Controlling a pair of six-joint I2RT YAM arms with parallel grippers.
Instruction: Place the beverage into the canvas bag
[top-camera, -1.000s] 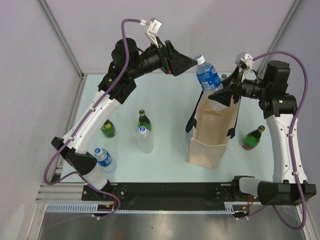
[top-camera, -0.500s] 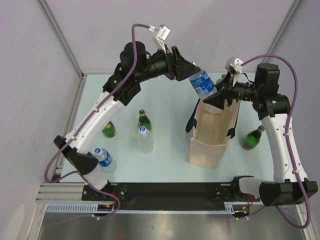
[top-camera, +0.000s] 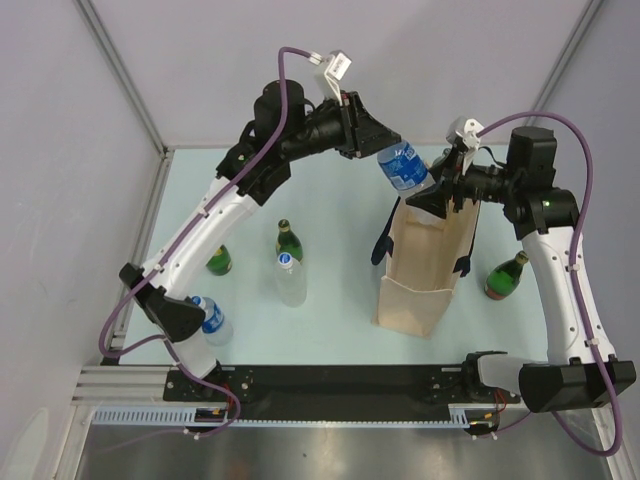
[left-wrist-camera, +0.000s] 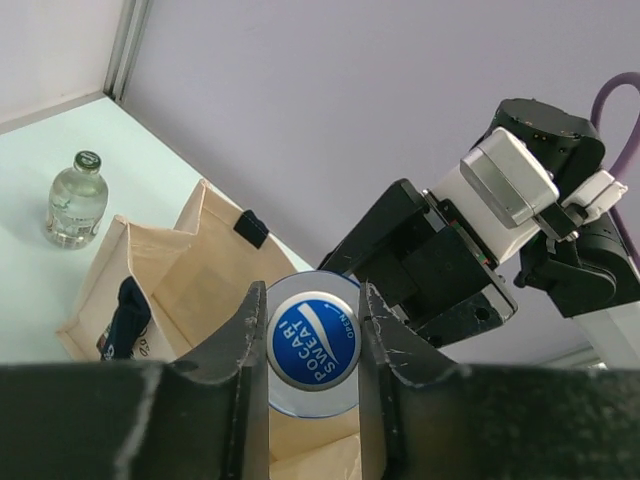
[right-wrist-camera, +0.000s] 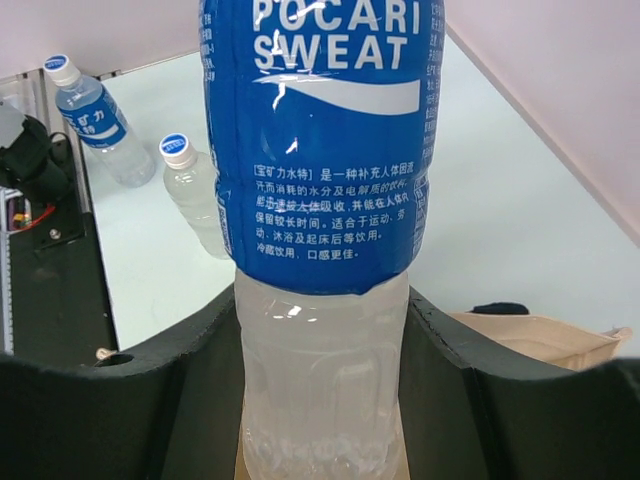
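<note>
The clear plastic bottle with a blue Pocari Sweat label (top-camera: 405, 168) hung tilted over the open mouth of the upright beige canvas bag with navy handles (top-camera: 425, 275). Its cap pointed up and to the left, and its base was at the bag's rim. The right end effector (top-camera: 435, 197) clamped the bottle's clear lower body. The left end effector (top-camera: 383, 152) gripped the top, fingers (left-wrist-camera: 235, 370) pressed against both sides around the blue cap (left-wrist-camera: 315, 340). The bag stood on the pale worktop (top-camera: 330, 320).
</note>
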